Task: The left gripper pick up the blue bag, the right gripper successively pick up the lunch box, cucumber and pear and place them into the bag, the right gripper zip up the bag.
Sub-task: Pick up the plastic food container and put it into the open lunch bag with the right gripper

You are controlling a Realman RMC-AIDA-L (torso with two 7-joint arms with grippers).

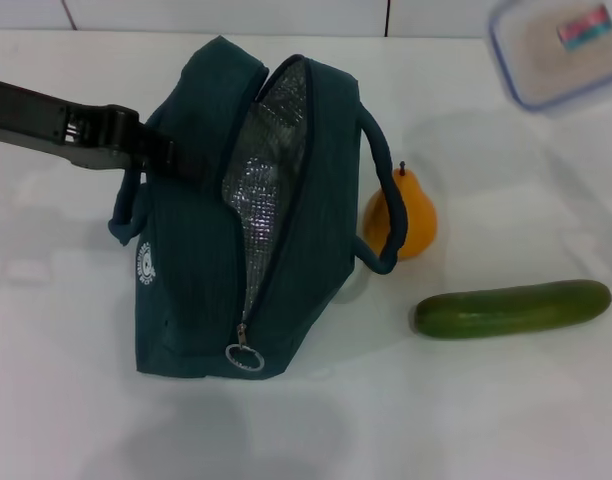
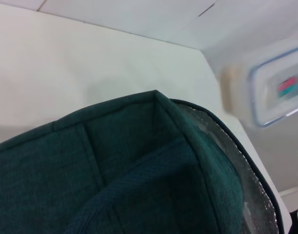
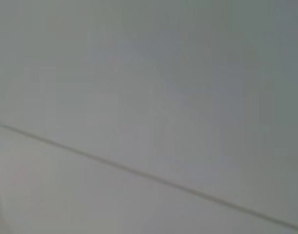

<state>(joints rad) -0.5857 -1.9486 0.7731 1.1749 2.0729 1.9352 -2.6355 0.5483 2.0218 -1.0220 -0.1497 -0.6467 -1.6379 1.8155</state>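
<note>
The dark teal fabric bag (image 1: 191, 250) stands on the white table (image 1: 66, 400), its long zipper opening running from the far end toward the robot, silver lining showing, ring pull (image 1: 244, 357) at the near end. The left gripper (image 1: 151, 150) reaches in from the left, clamped on the bag's near-side loop handle. The clear blue-rimmed lunch box (image 1: 561, 45) hangs tilted at the far right; I cannot tell how the right gripper stands. The orange-yellow pear (image 1: 411, 215) stands upright just beside the bag; the long green cucumber (image 1: 513, 308) lies crosswise, left to right.

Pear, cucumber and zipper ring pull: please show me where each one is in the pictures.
pear (image 1: 410, 222), head view, on its orange body beside the bag handle.
cucumber (image 1: 513, 308), head view, on the middle of its length.
zipper ring pull (image 1: 244, 357), head view, on the metal ring.
</note>
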